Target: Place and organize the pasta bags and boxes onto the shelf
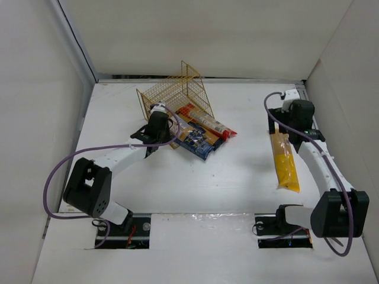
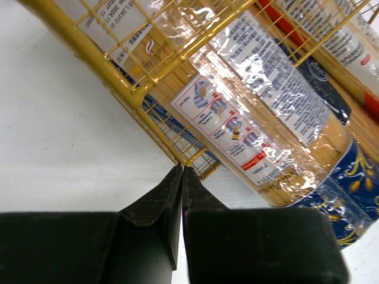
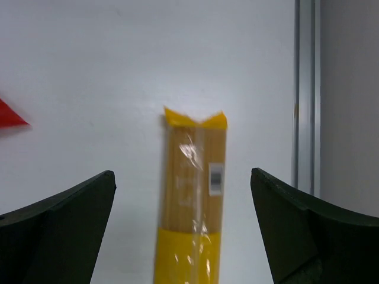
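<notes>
The gold wire shelf [image 1: 177,92] stands tilted at the back middle of the table. A dark-blue pack [image 1: 198,141] and a clear bag with red ends [image 1: 212,124] lie partly inside it and stick out toward the right. In the left wrist view the shelf's wire frame [image 2: 112,68] covers a clear spaghetti bag [image 2: 249,106]. My left gripper [image 2: 182,170] is shut, its tips against the shelf's lower corner; it also shows in the top view [image 1: 160,113]. My right gripper [image 1: 285,121] is open and empty above a yellow bag [image 3: 192,201], which lies alone at the right [image 1: 284,163].
White walls enclose the table on the left, back and right. A metal rail [image 3: 305,89] runs along the table's right edge, close to the yellow bag. A red pack end [image 3: 9,115] shows at the left of the right wrist view.
</notes>
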Action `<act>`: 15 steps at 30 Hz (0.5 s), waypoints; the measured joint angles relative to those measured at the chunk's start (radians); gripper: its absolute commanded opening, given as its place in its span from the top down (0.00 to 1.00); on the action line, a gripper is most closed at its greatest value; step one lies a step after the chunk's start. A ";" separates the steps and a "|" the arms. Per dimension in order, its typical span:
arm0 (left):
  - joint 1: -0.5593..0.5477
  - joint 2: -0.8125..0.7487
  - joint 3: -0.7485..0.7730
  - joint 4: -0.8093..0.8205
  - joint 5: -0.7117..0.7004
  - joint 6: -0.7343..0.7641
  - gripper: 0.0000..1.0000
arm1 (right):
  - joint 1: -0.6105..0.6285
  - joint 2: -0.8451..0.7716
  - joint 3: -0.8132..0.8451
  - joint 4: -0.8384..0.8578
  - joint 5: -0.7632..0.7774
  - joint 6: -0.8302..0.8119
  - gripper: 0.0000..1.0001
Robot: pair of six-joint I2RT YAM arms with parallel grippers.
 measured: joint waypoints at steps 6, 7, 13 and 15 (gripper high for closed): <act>-0.008 -0.014 0.022 -0.002 0.008 0.000 0.99 | -0.150 0.114 -0.038 -0.196 -0.040 -0.001 0.00; -0.010 -0.015 0.026 -0.003 0.009 0.000 0.99 | -0.164 0.143 -0.053 -0.211 -0.057 -0.001 0.00; -0.013 -0.015 0.034 -0.003 0.016 0.000 1.00 | -0.203 0.264 -0.114 -0.269 -0.069 -0.001 0.00; -0.013 -0.015 0.034 -0.003 0.016 0.000 1.00 | -0.203 0.273 -0.114 -0.267 -0.059 0.000 0.00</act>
